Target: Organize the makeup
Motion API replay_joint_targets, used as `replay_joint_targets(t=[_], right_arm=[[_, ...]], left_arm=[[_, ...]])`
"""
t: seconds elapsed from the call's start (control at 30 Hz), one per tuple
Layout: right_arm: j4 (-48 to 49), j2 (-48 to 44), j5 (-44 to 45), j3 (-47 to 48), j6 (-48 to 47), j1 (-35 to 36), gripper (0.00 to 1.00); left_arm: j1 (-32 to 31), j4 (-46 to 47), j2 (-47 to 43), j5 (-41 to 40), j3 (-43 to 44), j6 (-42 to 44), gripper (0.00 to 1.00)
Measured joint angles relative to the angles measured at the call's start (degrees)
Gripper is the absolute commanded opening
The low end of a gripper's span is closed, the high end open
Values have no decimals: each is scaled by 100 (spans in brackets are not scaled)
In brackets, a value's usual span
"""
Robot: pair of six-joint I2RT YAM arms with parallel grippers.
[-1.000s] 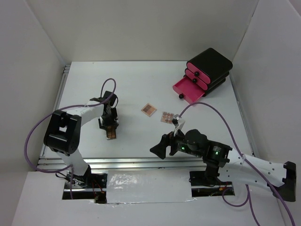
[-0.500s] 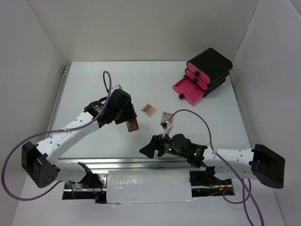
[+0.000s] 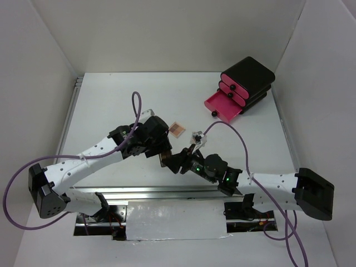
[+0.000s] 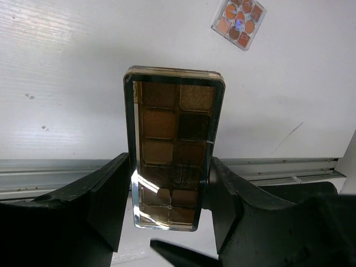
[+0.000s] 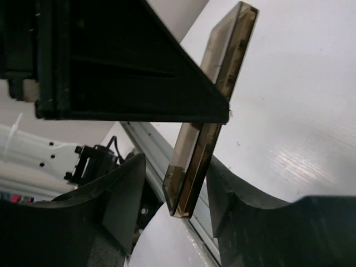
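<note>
My left gripper [image 3: 161, 151] is shut on the narrow brown eyeshadow palette [image 4: 175, 139] and holds it above the table, near its front middle. In the left wrist view its fingers [image 4: 105, 194] press on the palette's long sides. My right gripper [image 3: 177, 162] is open, with its jaws on either side of the palette's free end [image 5: 192, 178]; there is a gap on the left side. A small square tan palette [image 3: 177, 129] lies on the table just behind. A second square palette with round orange pans [image 4: 239, 22] shows in the left wrist view. No brushes or pencils are in view.
The black box [image 3: 247, 83] with pink drawers stands at the back right, its lowest drawer [image 3: 222, 104] pulled open. A metal rail [image 3: 111, 192] runs along the table's front edge. White walls close in the left, back and right sides.
My left gripper carried the brown palette from the left of the table rightward to the front middle. My right gripper moved left and its jaws now straddle the palette's end.
</note>
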Motion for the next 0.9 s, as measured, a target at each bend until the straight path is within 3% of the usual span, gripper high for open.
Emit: replay_joint_targets(t=[0.03, 0.07, 0.1, 0.27, 0.33, 0.43, 0.5, 0.53, 0.57, 0.63, 0.67, 0.9], right_arm=[[-2, 31, 111, 7, 0, 0, 51], [-2, 52, 197, 7, 2, 0, 41], [-11, 70, 273, 7, 0, 0, 37], [-28, 87, 455, -35, 76, 0, 30], [-22, 85, 470, -42, 125, 0, 16], [9, 66, 470, -63, 214, -2, 7], [11, 61, 474, -66, 262, -2, 5], [4, 61, 474, -66, 286, -9, 5], [-2, 59, 476, -66, 313, -13, 5], [-33, 48, 474, -66, 354, -26, 5], [-39, 42, 450, -66, 350, -26, 5], [-37, 24, 247, -81, 507, -175, 5]], left_arm=[[-22, 42, 0, 2, -9, -2, 0], [-28, 81, 0, 13, -24, -4, 0], [-31, 107, 0, 15, -46, -4, 0], [-39, 118, -13, -20, -55, -15, 0], [-44, 127, -35, -42, -55, -13, 0], [-61, 133, -70, -55, -55, -7, 0], [-66, 146, -76, -57, -55, 13, 12], [-68, 160, -76, -55, -55, 22, 23], [-68, 179, -76, -55, -57, 35, 53], [-68, 229, -90, -68, -92, 48, 91], [-68, 251, -107, -76, -125, 79, 99], [-68, 238, -323, -356, -101, 52, 99]])
